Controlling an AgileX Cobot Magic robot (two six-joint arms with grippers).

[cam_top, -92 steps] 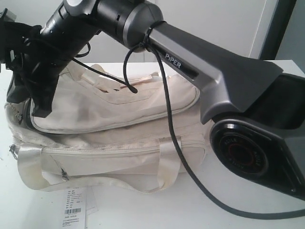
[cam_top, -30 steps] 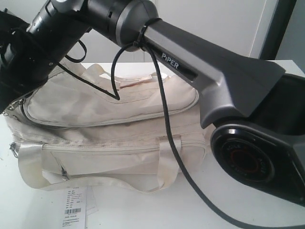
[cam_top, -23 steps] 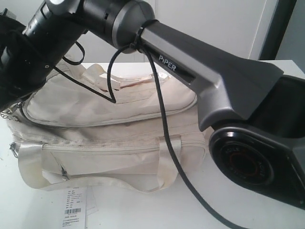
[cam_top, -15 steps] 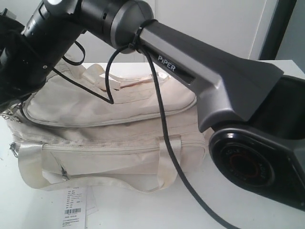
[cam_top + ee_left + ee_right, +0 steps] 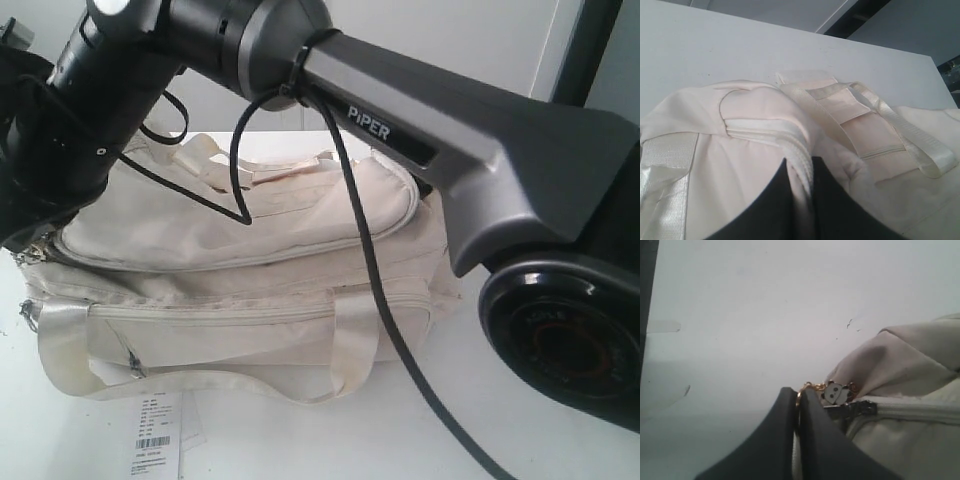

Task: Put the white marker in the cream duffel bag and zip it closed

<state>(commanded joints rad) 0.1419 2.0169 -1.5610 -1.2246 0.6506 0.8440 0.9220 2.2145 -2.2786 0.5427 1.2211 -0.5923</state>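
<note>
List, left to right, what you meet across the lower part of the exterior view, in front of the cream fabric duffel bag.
White paper barcode tag → thin black cable → round black base joint of the robot arm.

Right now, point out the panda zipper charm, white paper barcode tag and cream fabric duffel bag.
panda charm (image 5: 834, 393), right wrist view, face.
barcode tag (image 5: 155, 427), exterior view, printed middle.
duffel bag (image 5: 290, 215), exterior view, top flap.
</note>
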